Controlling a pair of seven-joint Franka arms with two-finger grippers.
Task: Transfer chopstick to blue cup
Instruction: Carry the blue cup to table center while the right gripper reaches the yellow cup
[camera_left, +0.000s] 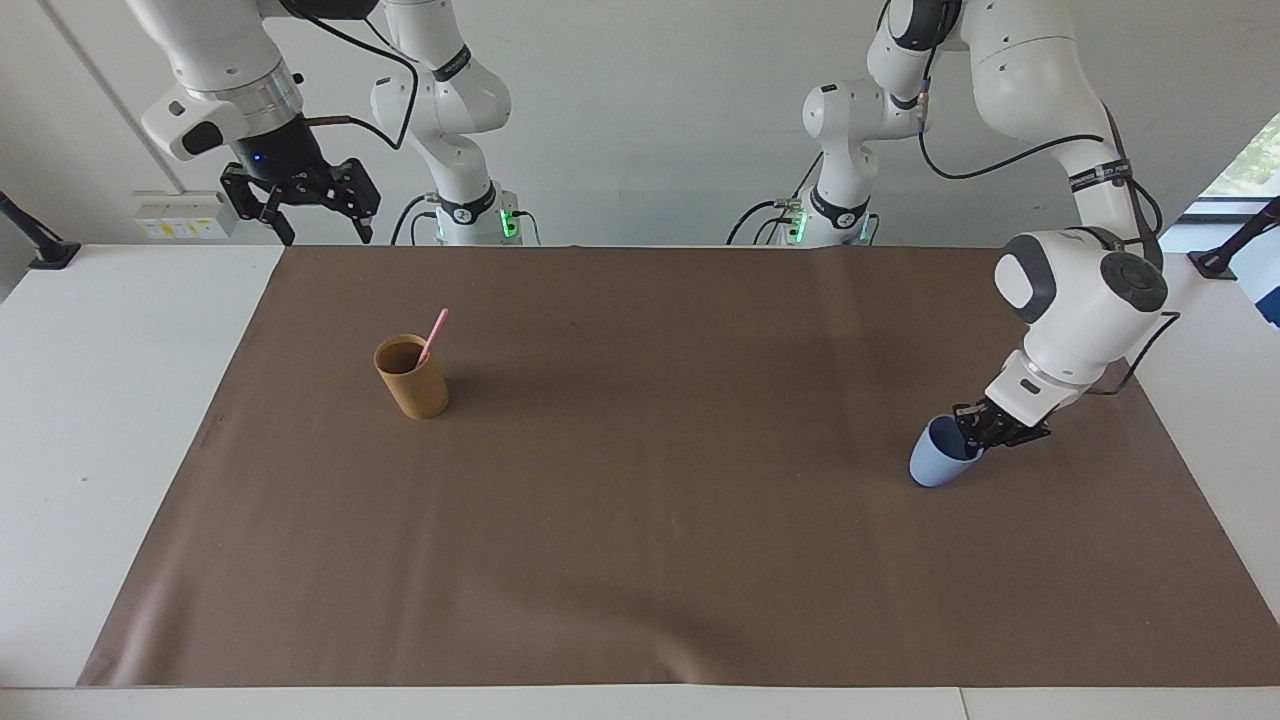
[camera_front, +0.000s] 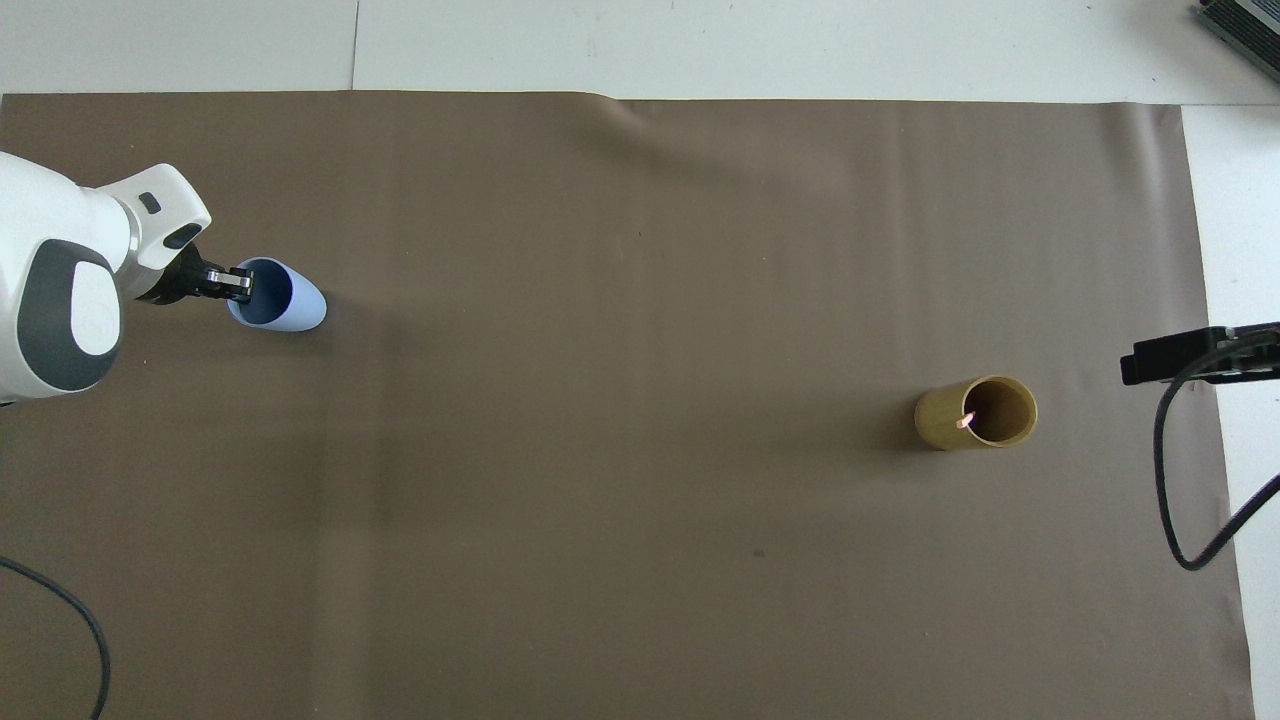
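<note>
The blue cup (camera_left: 935, 465) stands on the brown mat toward the left arm's end of the table, leaning a little; it also shows in the overhead view (camera_front: 292, 300). My left gripper (camera_left: 985, 432) is shut on its rim, one finger inside the cup (camera_front: 235, 283). The pink chopstick (camera_left: 434, 333) leans in the tan cup (camera_left: 415, 385) toward the right arm's end; only its tip (camera_front: 964, 420) shows from above. My right gripper (camera_left: 305, 205) waits open and empty, raised over the mat's edge at the right arm's end.
The brown mat (camera_left: 650, 560) covers most of the white table. A black cable (camera_front: 1175, 500) hangs from the right arm over the mat's edge. A dark device (camera_front: 1240, 22) sits at the table's corner farthest from the robots.
</note>
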